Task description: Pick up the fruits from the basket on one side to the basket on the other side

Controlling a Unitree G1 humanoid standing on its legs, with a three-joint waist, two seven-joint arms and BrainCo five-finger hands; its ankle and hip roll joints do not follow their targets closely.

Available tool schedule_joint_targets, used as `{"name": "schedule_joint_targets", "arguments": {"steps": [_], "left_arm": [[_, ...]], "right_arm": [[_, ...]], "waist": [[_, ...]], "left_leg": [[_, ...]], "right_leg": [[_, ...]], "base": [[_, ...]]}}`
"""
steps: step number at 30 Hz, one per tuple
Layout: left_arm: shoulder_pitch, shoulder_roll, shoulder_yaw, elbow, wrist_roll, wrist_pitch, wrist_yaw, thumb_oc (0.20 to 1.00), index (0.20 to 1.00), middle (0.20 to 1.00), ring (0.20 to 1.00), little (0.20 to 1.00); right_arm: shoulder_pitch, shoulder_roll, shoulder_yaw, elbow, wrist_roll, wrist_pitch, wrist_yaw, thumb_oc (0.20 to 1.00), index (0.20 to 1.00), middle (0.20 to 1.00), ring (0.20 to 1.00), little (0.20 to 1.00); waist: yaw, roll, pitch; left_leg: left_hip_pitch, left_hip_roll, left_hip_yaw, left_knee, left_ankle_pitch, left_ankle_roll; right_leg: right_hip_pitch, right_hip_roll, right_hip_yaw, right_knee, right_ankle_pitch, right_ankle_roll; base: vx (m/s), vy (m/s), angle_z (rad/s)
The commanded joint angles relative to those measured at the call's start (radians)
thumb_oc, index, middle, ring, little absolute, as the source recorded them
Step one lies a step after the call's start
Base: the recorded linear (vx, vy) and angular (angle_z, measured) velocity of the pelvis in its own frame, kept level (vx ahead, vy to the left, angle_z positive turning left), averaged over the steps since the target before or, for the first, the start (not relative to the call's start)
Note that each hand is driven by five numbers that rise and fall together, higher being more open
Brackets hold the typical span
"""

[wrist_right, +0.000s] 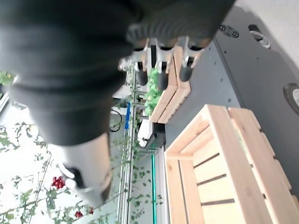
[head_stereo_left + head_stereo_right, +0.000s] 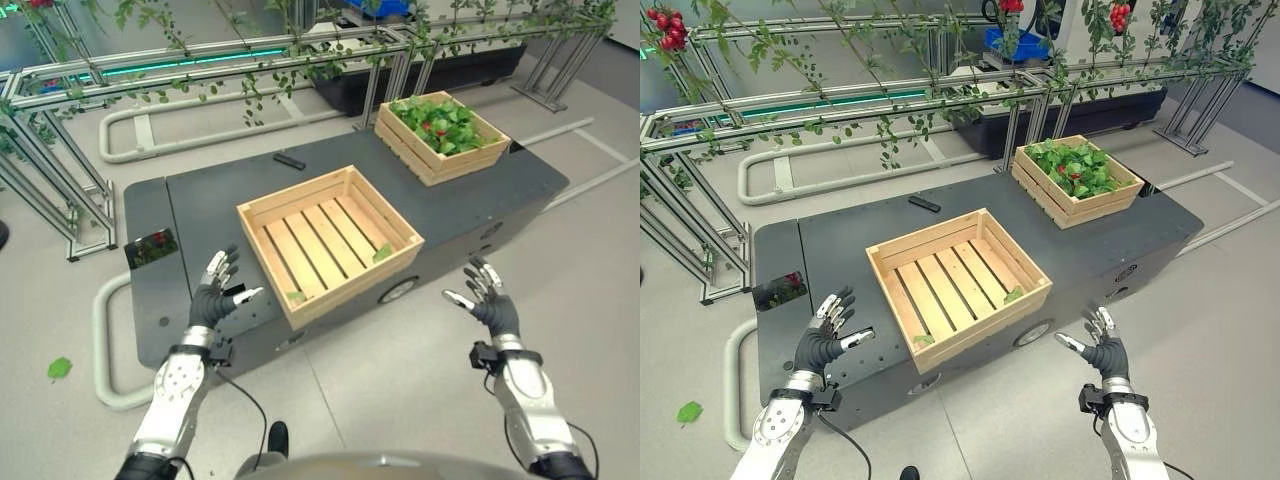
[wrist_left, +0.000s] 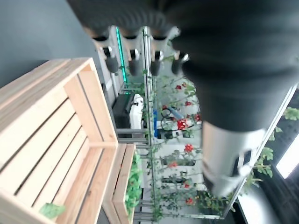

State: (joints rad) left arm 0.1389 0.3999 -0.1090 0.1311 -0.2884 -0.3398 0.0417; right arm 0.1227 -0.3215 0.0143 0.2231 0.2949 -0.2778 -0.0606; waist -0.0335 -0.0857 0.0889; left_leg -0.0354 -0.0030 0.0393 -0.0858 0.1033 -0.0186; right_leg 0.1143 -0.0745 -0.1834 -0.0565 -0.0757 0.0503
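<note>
Bright, even indoor light, soft shadows; wrist views blurred up close

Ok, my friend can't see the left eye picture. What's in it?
Two open robot hands, left hand and right hand, hover before a dark platform. On it sit a near wooden crate holding only stray leaves and a far crate of greenery with red fruit.

In the far crate (image 2: 441, 135), upper right of the head views, leaves (image 2: 1077, 166) cover nearly everything; a few red bits (image 2: 428, 127) peek through, too small to name or count. The flat black object (image 2: 289, 160) on the dark platform (image 2: 830, 240), above centre, is too small to identify. In the left wrist view the near crate (image 3: 51, 144) is cut off by the left and bottom edges. In the right wrist view the same crate (image 1: 219, 168) runs off the bottom right corner.
</note>
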Motion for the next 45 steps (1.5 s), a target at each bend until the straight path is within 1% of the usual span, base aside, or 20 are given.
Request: {"name": "schedule_joint_targets", "arguments": {"steps": [1,2,4,7,8,9,10,12,13,15,17,20,21,22,24,26,29,33,39,45], "left_arm": [[-0.029,0.030,0.009,-0.049,0.023,-0.058,0.014,1.000,1.000,1.000,1.000,1.000],[-0.029,0.030,0.009,-0.049,0.023,-0.058,0.014,1.000,1.000,1.000,1.000,1.000],[-0.018,0.038,0.018,-0.057,0.026,-0.057,0.008,1.000,1.000,1.000,1.000,1.000],[-0.014,0.043,0.018,-0.063,0.029,-0.056,0.002,1.000,1.000,1.000,1.000,1.000],[-0.015,0.046,0.019,-0.066,0.029,-0.057,0.003,1.000,1.000,1.000,1.000,1.000],[-0.020,0.053,0.017,-0.070,0.025,-0.055,0.001,1.000,1.000,1.000,1.000,1.000],[-0.026,0.057,0.012,-0.072,0.023,-0.055,-0.003,1.000,1.000,1.000,1.000,1.000],[-0.035,0.065,0.004,-0.077,0.038,-0.059,-0.007,1.000,1.000,1.000,1.000,1.000],[-0.046,0.064,-0.002,-0.077,0.036,-0.061,-0.007,1.000,1.000,1.000,1.000,1.000],[-0.065,0.057,-0.008,-0.074,0.028,-0.061,-0.001,1.000,1.000,1.000,1.000,1.000],[-0.072,0.052,-0.015,-0.066,0.028,-0.061,0.002,1.000,1.000,1.000,1.000,1.000],[-0.080,0.046,-0.026,-0.058,0.020,-0.062,0.001,1.000,1.000,1.000,1.000,1.000],[-0.099,0.041,-0.040,-0.044,0.020,-0.058,-0.001,1.000,1.000,1.000,1.000,1.000],[-0.097,0.032,-0.043,-0.041,0.010,-0.054,-0.006,1.000,1.000,1.000,1.000,1.000],[-0.107,0.030,-0.060,-0.025,0.011,-0.053,-0.010,1.000,1.000,1.000,1.000,1.000],[-0.107,0.028,-0.066,-0.017,0.013,-0.049,-0.010,1.000,1.000,1.000,1.000,1.000],[-0.114,0.019,-0.073,-0.004,0.006,-0.044,-0.013,1.000,1.000,1.000,1.000,1.000],[-0.094,0.019,-0.067,-0.005,0.012,-0.044,-0.013,1.000,1.000,1.000,1.000,1.000],[-0.091,0.023,-0.070,-0.011,0.013,-0.038,-0.016,1.000,1.000,1.000,1.000,1.000],[-0.071,0.023,-0.058,-0.001,0.012,-0.037,-0.012,1.000,1.000,1.000,1.000,1.000]], "right_arm": [[-0.068,-0.009,-0.007,-0.001,-0.015,-0.039,0.000,1.000,1.000,1.000,1.000,1.000],[-0.068,-0.009,-0.007,-0.001,-0.015,-0.039,0.000,1.000,1.000,1.000,1.000,1.000],[-0.062,-0.005,-0.015,-0.002,-0.022,-0.034,0.005,1.000,1.000,1.000,1.000,1.000],[-0.048,0.007,-0.029,-0.006,-0.025,-0.034,0.005,1.000,1.000,1.000,1.000,1.000],[-0.048,0.009,-0.032,-0.011,-0.031,-0.035,0.003,1.000,1.000,1.000,1.000,1.000],[-0.050,0.008,-0.036,-0.017,-0.035,-0.037,0.001,1.000,1.000,1.000,1.000,1.000],[-0.049,0.013,-0.036,-0.014,-0.030,-0.038,-0.002,1.000,1.000,1.000,1.000,1.000],[-0.052,0.019,-0.035,-0.007,-0.025,-0.040,-0.005,1.000,1.000,1.000,1.000,1.000],[-0.055,0.018,-0.034,-0.006,-0.022,-0.040,-0.005,1.000,1.000,1.000,1.000,1.000],[-0.058,0.013,-0.035,0.000,-0.017,-0.044,-0.014,1.000,1.000,1.000,1.000,1.000],[-0.054,0.011,-0.029,-0.009,-0.018,-0.043,-0.014,1.000,1.000,1.000,1.000,1.000],[-0.049,0.008,-0.028,-0.010,-0.014,-0.047,-0.014,1.000,1.000,1.000,1.000,1.000],[-0.039,0.003,-0.037,-0.020,-0.011,-0.047,-0.017,1.000,1.000,1.000,1.000,1.000],[-0.029,0.000,-0.045,-0.023,0.001,-0.051,-0.016,1.000,1.000,1.000,1.000,1.000],[-0.018,-0.009,-0.050,-0.023,0.006,-0.052,-0.022,1.000,1.000,1.000,1.000,1.000],[-0.016,-0.014,-0.054,-0.027,0.006,-0.052,-0.029,1.000,1.000,1.000,1.000,1.000],[-0.014,-0.023,-0.066,-0.039,0.003,-0.052,-0.034,1.000,1.000,1.000,1.000,1.000],[-0.009,-0.021,-0.055,-0.033,-0.002,-0.046,-0.024,1.000,1.000,1.000,1.000,1.000],[-0.013,-0.013,-0.046,-0.029,-0.002,-0.044,-0.020,1.000,1.000,1.000,1.000,1.000],[-0.018,-0.004,-0.029,-0.013,-0.007,-0.037,-0.017,1.000,1.000,1.000,1.000,1.000]], "waist": [[0.036,-0.003,-0.010],[0.036,-0.003,-0.010],[0.048,-0.007,0.008],[0.048,-0.004,0.024],[0.045,0.002,0.029],[0.037,0.011,0.038],[0.031,0.016,0.039],[0.025,0.024,0.035],[0.015,0.024,0.039],[0.007,0.021,0.050],[0.010,0.009,0.049],[0.015,0.003,0.047],[0.014,0.004,0.040],[0.010,0.007,0.034],[0.002,0.014,0.034],[-0.001,0.023,0.031],[-0.021,0.027,0.028],[-0.021,0.028,0.005],[-0.024,0.023,-0.006],[-0.022,0.023,-0.015]], "left_leg": [[0.010,0.043,0.021,0.144,-0.172,-0.017],[0.009,0.043,0.022,0.144,-0.172,-0.017],[-0.003,0.023,0.010,0.166,-0.186,-0.002],[-0.002,-0.004,-0.021,0.169,-0.187,0.015],[0.001,-0.009,-0.034,0.163,-0.187,0.022],[-0.002,-0.011,-0.057,0.165,-0.182,0.027],[-0.002,-0.011,-0.074,0.163,-0.183,0.029],[0.009,-0.014,-0.096,0.155,-0.192,0.029],[0.016,-0.016,-0.109,0.152,-0.196,0.021],[0.026,-0.017,-0.138,0.149,-0.202,0.008],[0.030,-0.020,-0.165,0.153,-0.207,-0.004],[0.022,-0.011,-0.196,0.133,-0.186,-0.020],[0.010,0.016,-0.232,0.117,-0.167,-0.049],[0.003,0.031,-0.246,0.124,-0.166,-0.062],[-0.011,0.045,-0.269,0.133,-0.150,-0.080],[-0.019,0.062,-0.261,0.116,-0.126,-0.092],[-0.037,0.077,-0.176,0.111,-0.107,-0.093],[-0.012,0.084,-0.127,0.105,-0.118,-0.086],[0.009,0.076,-0.113,0.105,-0.135,-0.077],[0.036,0.067,-0.090,0.091,-0.151,-0.061]], "right_leg": [[-0.071,-0.090,0.019,0.067,0.046,0.133],[-0.072,-0.090,0.019,0.067,0.046,0.133],[-0.092,-0.120,0.013,0.127,0.064,0.158],[-0.140,-0.156,0.019,0.251,0.138,0.184],[-0.165,-0.167,0.028,0.301,0.170,0.187],[-0.193,-0.153,0.067,0.358,0.179,0.184],[-0.203,-0.133,0.096,0.359,0.158,0.174],[-0.225,-0.103,0.122,0.284,0.098,0.150],[-0.232,-0.095,0.124,0.207,0.084,0.139],[-0.255,-0.093,0.121,0.109,0.094,0.138],[-0.239,-0.095,0.097,0.088,0.101,0.140],[-0.229,-0.086,0.098,0.106,0.093,0.131],[-0.225,-0.074,0.074,0.115,0.074,0.119],[-0.212,-0.074,0.035,0.114,0.067,0.116],[-0.194,-0.061,0.001,0.117,0.053,0.102],[-0.171,-0.058,-0.046,0.112,0.040,0.096],[-0.143,-0.068,-0.089,0.098,0.035,0.095],[-0.120,-0.061,-0.069,0.084,0.034,0.090],[-0.109,-0.070,-0.050,0.085,0.030,0.091],[-0.109,-0.074,-0.008,0.068,0.045,0.101]], "base": [[0.00,0.075,-0.18],[-0.01,0.125,-0.13],[0.00,0.168,-0.04],[0.02,0.173,0.11],[0.04,0.159,0.30],[0.06,0.132,0.28],[0.11,0.073,0.47],[0.17,0.027,0.64],[0.18,-0.021,0.59],[0.17,-0.088,0.60],[0.11,-0.134,0.61],[0.04,-0.190,0.83],[0.11,-0.279,1.21],[0.15,-0.349,1.31],[0.10,-0.198,1.34],[0.04,-0.118,1.01],[0.02,-0.018,0.71],[0.07,0.012,0.04],[0.02,0.033,-0.12],[0.00,0.043,-0.09]]}}
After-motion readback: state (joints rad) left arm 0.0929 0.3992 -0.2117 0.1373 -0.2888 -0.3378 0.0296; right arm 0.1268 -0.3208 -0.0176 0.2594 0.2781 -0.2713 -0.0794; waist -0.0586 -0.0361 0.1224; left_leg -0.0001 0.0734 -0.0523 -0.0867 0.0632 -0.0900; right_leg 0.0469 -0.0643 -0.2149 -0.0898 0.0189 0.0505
